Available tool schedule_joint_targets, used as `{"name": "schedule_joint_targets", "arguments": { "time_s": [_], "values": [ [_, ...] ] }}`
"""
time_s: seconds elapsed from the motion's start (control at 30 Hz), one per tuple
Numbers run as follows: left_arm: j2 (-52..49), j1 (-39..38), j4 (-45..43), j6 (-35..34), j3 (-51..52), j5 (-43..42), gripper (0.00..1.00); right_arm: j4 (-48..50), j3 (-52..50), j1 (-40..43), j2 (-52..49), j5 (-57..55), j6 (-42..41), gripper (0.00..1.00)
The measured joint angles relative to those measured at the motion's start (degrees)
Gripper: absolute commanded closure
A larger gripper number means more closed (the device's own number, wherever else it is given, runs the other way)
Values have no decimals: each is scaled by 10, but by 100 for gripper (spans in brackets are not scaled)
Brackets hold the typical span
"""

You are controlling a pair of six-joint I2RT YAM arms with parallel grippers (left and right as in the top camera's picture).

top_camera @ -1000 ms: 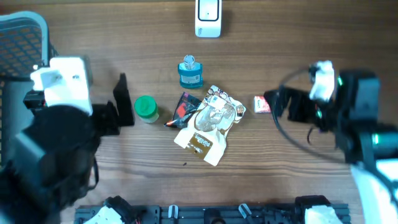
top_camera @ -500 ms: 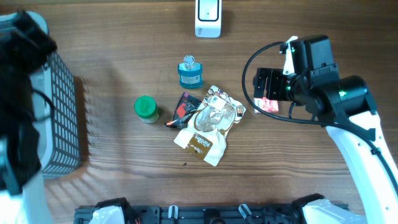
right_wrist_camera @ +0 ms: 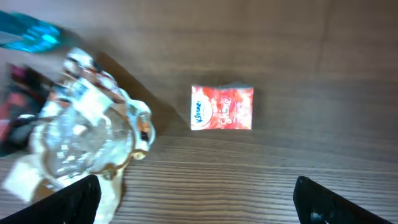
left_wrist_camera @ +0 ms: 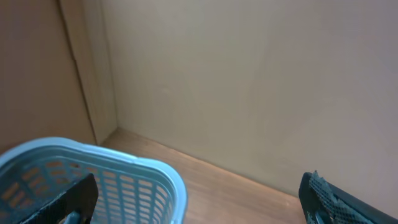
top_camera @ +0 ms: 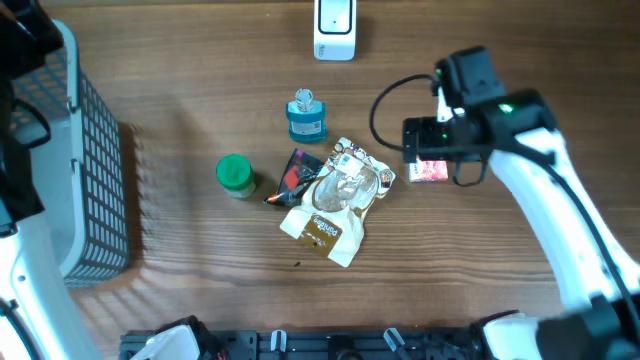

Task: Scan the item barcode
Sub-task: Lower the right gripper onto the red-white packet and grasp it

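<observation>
Several items lie mid-table: a blue bottle (top_camera: 306,115), a green-lidded jar (top_camera: 234,174), a dark red packet (top_camera: 294,174), a clear, white and gold bag (top_camera: 335,198) and a small red tissue pack (top_camera: 428,171). A white scanner-like device (top_camera: 334,28) stands at the far edge. My right gripper (top_camera: 418,140) hovers over the tissue pack, open and empty. In the right wrist view the tissue pack (right_wrist_camera: 222,107) lies ahead of the open right gripper (right_wrist_camera: 205,205), with the bag (right_wrist_camera: 81,137) to its left. My left gripper (left_wrist_camera: 202,200) is raised, open and empty, facing a wall.
A pale blue mesh basket (top_camera: 90,170) stands at the table's left edge, and its rim (left_wrist_camera: 143,171) shows below the left gripper. The left arm (top_camera: 20,60) rises over the basket's far corner. The right arm's cable (top_camera: 385,100) loops above the bag.
The right gripper has swung left, to just above the tissue pack. The left arm has swung to the far left, uncovering the basket.
</observation>
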State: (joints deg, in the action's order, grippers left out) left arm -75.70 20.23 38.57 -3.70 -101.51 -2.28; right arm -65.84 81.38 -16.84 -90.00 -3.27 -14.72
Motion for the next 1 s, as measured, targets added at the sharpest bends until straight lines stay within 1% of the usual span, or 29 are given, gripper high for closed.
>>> {"name": "schedule_joint_targets", "arguments": {
  "time_s": [0.13,0.2,0.33,0.53,0.73,1.0],
  "values": [
    [7,-17,-10,0,28,-7,0,12,0,1,-57,9,0,0],
    [18,-26,-17,0,46,-9,0,34,-5,1,-83,17,0,0],
    [52,-37,-39,0,74,-9,0,84,-38,5,-98,21,0,0],
    [103,-38,-63,0,105,-9,0,129,-88,42,-101,31,0,0],
    [108,-38,-66,0,118,-9,0,166,-99,51,-112,59,25,0],
    [108,-38,-69,0,120,-9,0,184,-112,51,-159,59,31,0]
  ]
}}
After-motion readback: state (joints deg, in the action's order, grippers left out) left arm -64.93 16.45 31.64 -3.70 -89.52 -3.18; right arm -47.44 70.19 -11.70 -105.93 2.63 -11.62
